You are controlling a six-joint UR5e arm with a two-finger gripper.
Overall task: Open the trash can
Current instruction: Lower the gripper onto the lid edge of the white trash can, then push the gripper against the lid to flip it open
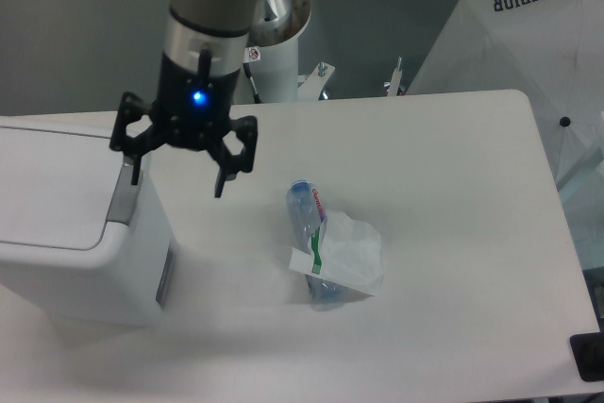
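Note:
The trash can [66, 233] is a large white boxy bin at the left of the table, with its flat lid [47, 181] down. A grey push bar [124, 197] runs along the lid's right edge. My gripper [177, 179] hangs open above the can's right side. Its left finger [134, 169] is just over the top of the push bar. Its right finger [222, 181] is past the can, over the table. It holds nothing.
A clear plastic bag with a blue bottle [326, 252] lies on the white table [434, 186] to the right of the can. A white umbrella [528, 44] stands past the table's far right corner. The arm's white base [278, 54] is behind the table.

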